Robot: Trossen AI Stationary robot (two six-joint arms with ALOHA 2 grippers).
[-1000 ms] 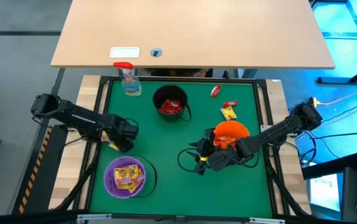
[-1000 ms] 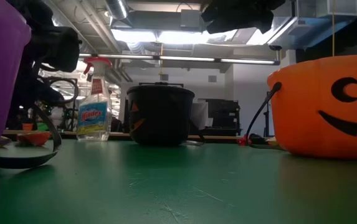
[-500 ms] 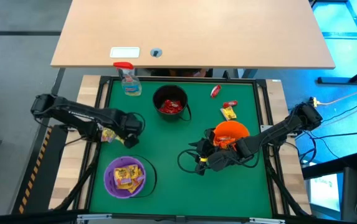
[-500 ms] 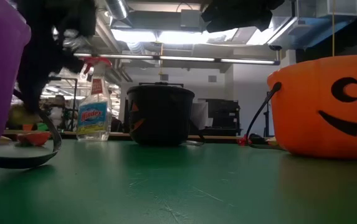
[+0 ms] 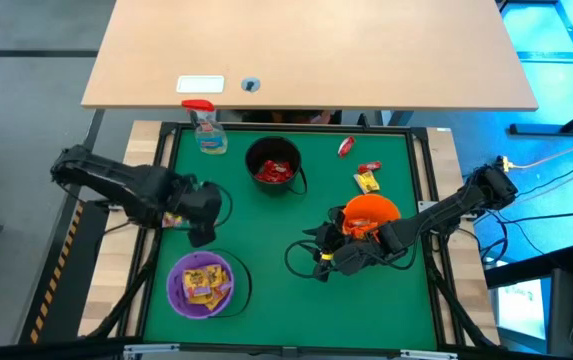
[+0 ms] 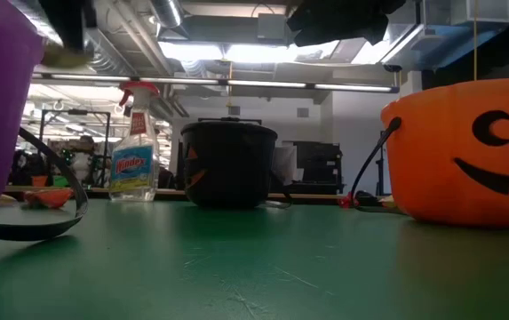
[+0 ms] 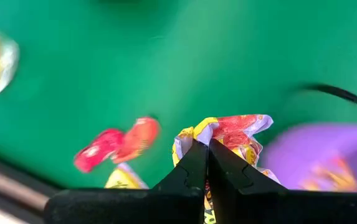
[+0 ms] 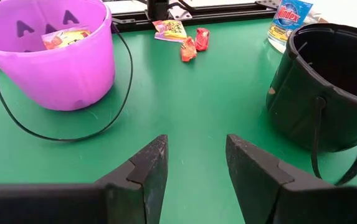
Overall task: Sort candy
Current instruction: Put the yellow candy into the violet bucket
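Note:
My left gripper (image 7: 207, 144) is shut on one yellow and red candy (image 7: 231, 127), above the table's left side (image 5: 199, 232), just far of the purple bucket (image 5: 203, 283). That bucket holds several yellow candies. Below the gripper, a red candy (image 7: 119, 143), an orange one and a yellow one (image 7: 125, 179) lie flat on the green mat. More red candy fills the black bucket (image 5: 273, 165). Three candies (image 5: 366, 175) lie at the far right. My right gripper (image 8: 197, 155) stands open with nothing in it, next to the orange bucket (image 5: 369, 213). My left gripper pinches the candy by a crumpled part of its wrapper (image 7: 225, 135) between its two fingers. The fingers come from above, pointing steeply down. The candy is lifted clear of the mat, with the rest of its wrapper sticking out past the fingertips.
A clear spray bottle (image 5: 206, 130) with a red top stands at the far left corner. The black bucket's and purple bucket's wire handles (image 8: 119, 106) lie on the mat. A raised black frame (image 5: 156, 260) rims the green mat. A wooden table (image 5: 306, 50) stands beyond.
My left gripper has risen from the mat at the table's left edge, turning as it went. The yellow and red candy has come up with it and now hangs clear of the mat. The other three candies stay where they lay.

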